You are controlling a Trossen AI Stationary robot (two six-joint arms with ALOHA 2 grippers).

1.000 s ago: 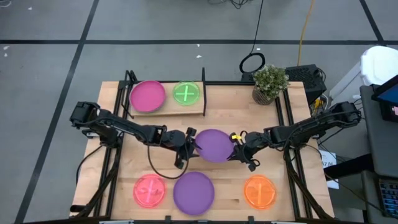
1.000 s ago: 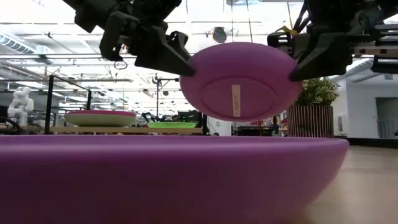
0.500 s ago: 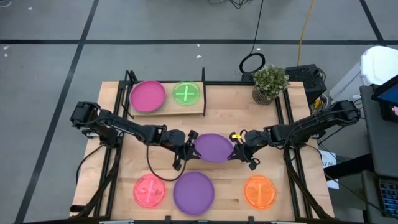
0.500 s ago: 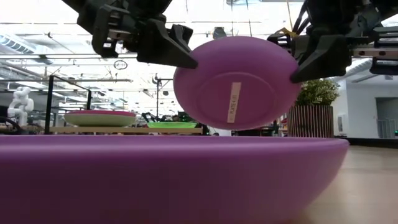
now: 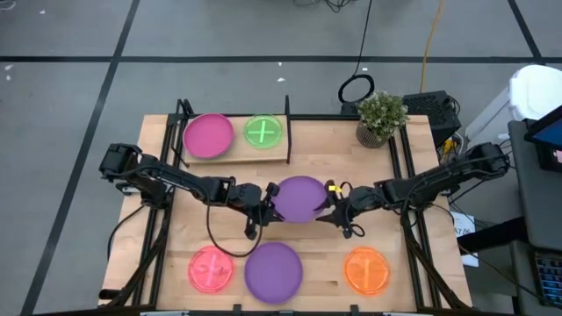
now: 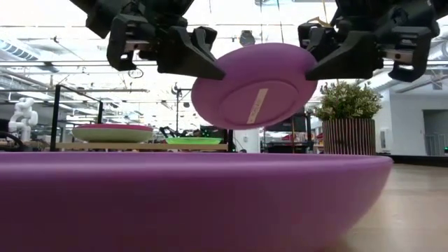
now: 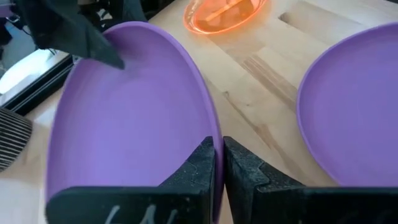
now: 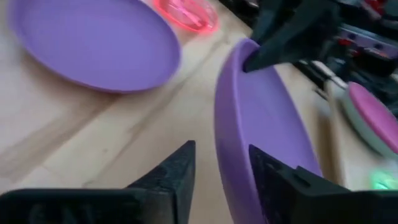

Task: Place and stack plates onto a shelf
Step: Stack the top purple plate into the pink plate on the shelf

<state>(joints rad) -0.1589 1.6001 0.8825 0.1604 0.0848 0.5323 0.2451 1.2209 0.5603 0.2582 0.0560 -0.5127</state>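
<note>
a purple plate (image 5: 300,198) is up in the air over the middle of the table (image 5: 386,167), held between both arms. it is tipped, not flat, and in the low view you can see its underside with a small label on it.

the left gripper (image 5: 263,201) is pinching the rim of this plate on the side away from the potted plant (image 5: 381,115). in the left wrist view its two dark fingers (image 7: 202,163) are squeezed tight on the edge of the plate.

the right gripper (image 5: 336,207) is at the other side of the plate, the side nearer the potted plant. in the right wrist view its fingers (image 8: 176,168) sit one on each side of the rim with a gap, so they look spread apart and not squeezing.

the shelf (image 5: 263,155) is at the back of the table, off to the side of the potted plant, and well apart from the held plate. on the shelf lies a magenta plate (image 5: 208,135) and beside it a green plate (image 5: 262,131).

three more plates lie flat at the front edge of the table, far from the potted plant: a pink-red plate (image 5: 211,269), a second purple plate (image 5: 273,271) in the middle, and an orange plate (image 5: 366,269). the second purple plate is just in front of the held one.
</note>
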